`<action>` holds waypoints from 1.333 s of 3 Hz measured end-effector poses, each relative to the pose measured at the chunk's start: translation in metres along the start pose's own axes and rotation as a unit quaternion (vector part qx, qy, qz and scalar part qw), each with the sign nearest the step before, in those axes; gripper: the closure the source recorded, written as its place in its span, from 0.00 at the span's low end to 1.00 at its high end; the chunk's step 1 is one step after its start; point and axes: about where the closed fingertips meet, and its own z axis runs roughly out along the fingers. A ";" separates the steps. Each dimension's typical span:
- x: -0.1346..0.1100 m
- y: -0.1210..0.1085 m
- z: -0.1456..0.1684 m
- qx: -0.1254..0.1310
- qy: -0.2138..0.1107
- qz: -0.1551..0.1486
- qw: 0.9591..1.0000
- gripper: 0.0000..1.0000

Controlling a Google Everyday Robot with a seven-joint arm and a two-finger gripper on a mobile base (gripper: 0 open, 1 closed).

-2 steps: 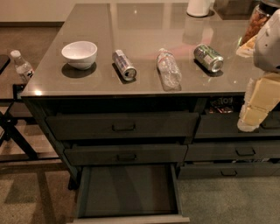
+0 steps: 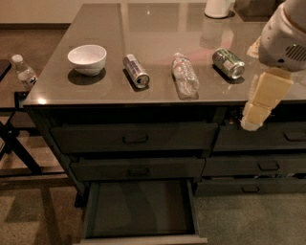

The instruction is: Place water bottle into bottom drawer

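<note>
The water bottle (image 2: 185, 77) is clear ribbed plastic with a white cap. It lies on its side on the grey counter (image 2: 143, 28), near the front edge, between two cans. The bottom drawer (image 2: 139, 209) is pulled open below the counter's left stack, with a bare dark floor and a paler front rim. My gripper (image 2: 260, 103) hangs at the right, cream-coloured and pointing down, in front of the counter's front edge. It is to the right of the bottle, apart from it, and holds nothing that I can see.
A white bowl (image 2: 87, 58) and a silver can (image 2: 136, 70) lie left of the bottle, and a green can (image 2: 228, 62) lies to its right. A white jug (image 2: 218, 8) stands at the back. A small bottle (image 2: 24, 72) stands on a side stand at the left. Two shut drawers (image 2: 135, 139) sit above the open one.
My gripper has moved a little left, closer to the counter's front edge. The bottle, cans, bowl and drawer have not moved.
</note>
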 end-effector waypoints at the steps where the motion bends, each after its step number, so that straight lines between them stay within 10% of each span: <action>1: -0.013 -0.009 0.021 -0.025 0.015 0.024 0.999 0.00; 3: -0.021 -0.018 0.029 -0.037 -0.012 0.047 0.998 0.00; 4: -0.031 -0.042 0.052 -0.066 -0.013 0.106 0.992 0.00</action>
